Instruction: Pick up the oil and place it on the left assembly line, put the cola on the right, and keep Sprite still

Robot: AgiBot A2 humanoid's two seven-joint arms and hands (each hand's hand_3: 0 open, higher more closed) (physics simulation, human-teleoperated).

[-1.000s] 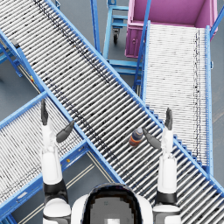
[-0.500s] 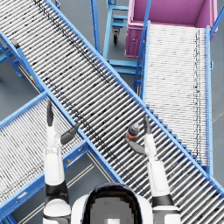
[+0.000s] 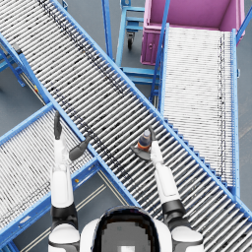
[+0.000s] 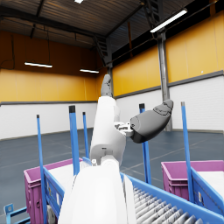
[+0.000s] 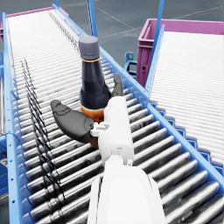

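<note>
Standing upright on the rollers of the middle conveyor (image 3: 98,98), the dark bottle (image 5: 93,87) with its grey cap sat towards that belt's near end, closer to its right rail than its left. Its label was too small to read, so whether it was the oil or the cola could not be told. The right hand (image 5: 98,118) was spread around the bottle's lower body, thumb out on one side and fingers (image 5: 117,85) reaching past the other, with nothing pinched yet. That looked like a bracket set for a side grasp low on the body, where the tall bottle was less likely to tip. The left hand (image 4: 122,122) was raised and spread over the near edge of the left conveyor (image 3: 24,167), holding nothing, apparently kept clear.
</note>
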